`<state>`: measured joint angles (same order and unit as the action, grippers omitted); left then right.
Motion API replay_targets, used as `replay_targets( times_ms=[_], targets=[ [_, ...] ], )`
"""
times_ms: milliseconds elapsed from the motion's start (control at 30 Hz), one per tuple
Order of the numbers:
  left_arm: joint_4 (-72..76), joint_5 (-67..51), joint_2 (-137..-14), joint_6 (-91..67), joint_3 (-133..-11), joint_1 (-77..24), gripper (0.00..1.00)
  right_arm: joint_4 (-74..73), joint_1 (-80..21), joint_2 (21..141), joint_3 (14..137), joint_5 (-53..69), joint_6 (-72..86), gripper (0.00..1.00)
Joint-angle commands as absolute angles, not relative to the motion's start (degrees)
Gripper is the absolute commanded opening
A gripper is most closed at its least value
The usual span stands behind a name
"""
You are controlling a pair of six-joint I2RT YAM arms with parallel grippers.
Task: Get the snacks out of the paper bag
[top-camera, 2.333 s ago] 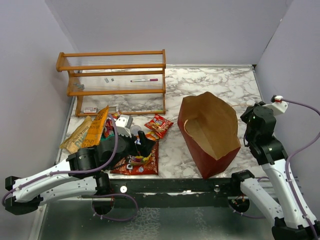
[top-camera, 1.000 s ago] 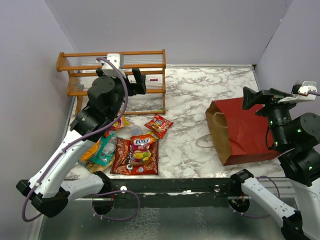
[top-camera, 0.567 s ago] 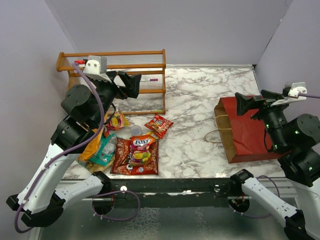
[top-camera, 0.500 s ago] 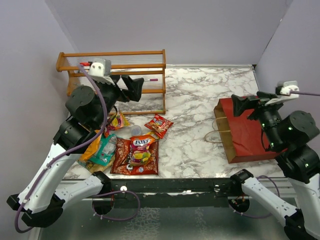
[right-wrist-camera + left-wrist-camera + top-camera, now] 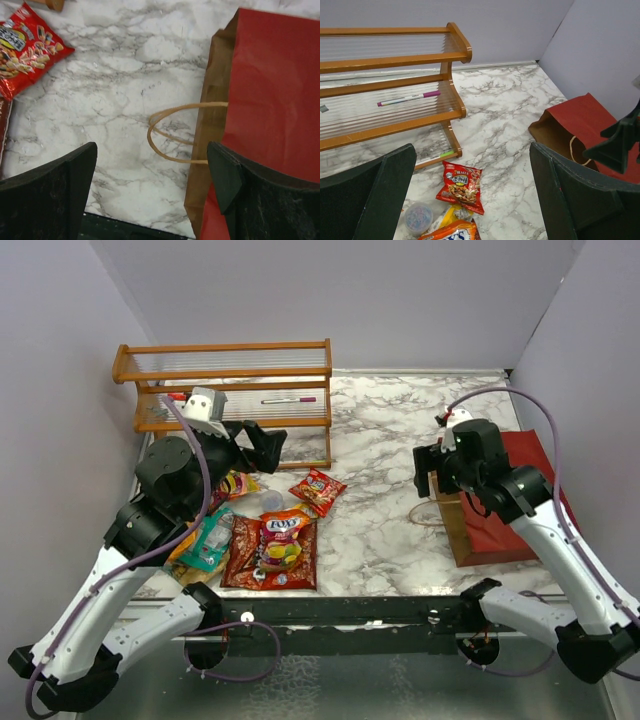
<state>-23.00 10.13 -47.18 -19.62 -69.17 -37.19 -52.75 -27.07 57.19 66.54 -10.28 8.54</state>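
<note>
Since half a second earlier my right arm had swung in from the right edge, so the right gripper (image 5: 430,472) hung over the mouth end of the paper bag (image 5: 495,535), where before it sat further right over the bag. The left arm had dropped a little, with the left gripper (image 5: 268,443) in front of the wooden rack (image 5: 225,390).

The paper bag lay flat on its side at the right of the marble table (image 5: 390,420), red face up, its tan mouth turned toward the middle. From the right wrist I saw one twisted handle loop (image 5: 170,132) lying on the marble just outside the mouth, between my two fingers and below them. That claw stood wide apart and gripped nothing; I could not tell whether it touched the handle.

The left claw was also spread wide and empty, raised above the snacks (image 5: 270,540). They lay in a loose pile at the left front of the table, well apart from the bag. A small red packet (image 5: 318,488) lay nearest the rack's foot, a small clear round container (image 5: 418,217) just beside it. A pen (image 5: 407,98) rested on the rack's middle shelf.
</note>
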Motion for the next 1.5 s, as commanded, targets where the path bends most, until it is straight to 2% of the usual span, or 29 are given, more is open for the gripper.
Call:
replay_targets(
  times_ms=[0, 333, 600, 733, 867, 967, 1067, 1233, 1467],
  targets=[
    [-23.58, 8.39, -45.18, -20.05, -68.03, -37.0, 0.99, -59.83, -27.42, 61.62, 69.04, -8.77, 15.26, 0.9],
    [-23.97, 6.94, -43.13, -20.41, -66.43, -37.0, 0.99, -51.72, -27.41, 67.19, 63.82, -9.53, 15.57, 0.83],
    [-25.06, 7.32, -41.55, -20.6, -66.12, -37.0, 0.99, -50.23, -27.42, 74.18, 61.33, -7.55, 20.19, 0.68],
    [-25.46, 7.36, -41.64, -20.64, -66.2, -37.0, 0.99, -48.68, -27.42, 74.29, 60.28, -6.41, 20.56, 0.55],
    [-25.63, 7.06, -41.71, -20.85, -66.25, -37.0, 0.99, -47.63, -27.42, 72.96, 60.16, -5.1, 20.47, 0.3],
    [-25.66, 6.94, -41.72, -20.82, -66.15, -37.0, 0.99, -47.56, -27.42, 71.05, 61.02, -4.02, 20.54, 0.19],
    [-25.71, 6.88, -42.4, -20.5, -66.65, -37.0, 0.99, -48.17, -27.42, 68.41, 63.28, -3.52, 20.01, 0.13],
    [-26.26, 6.59, -43.11, -20.41, -67.65, -37.0, 0.99, -46.6, -27.42, 62.92, 66.76, -2.31, 20.71, 0.08],
    [-26.77, 7.27, -42.55, -20.9, -67.36, -37.0, 0.99, -41.67, -27.42, 59.02, 72.73, 10.12, 26.09, 0.06]
  ],
)
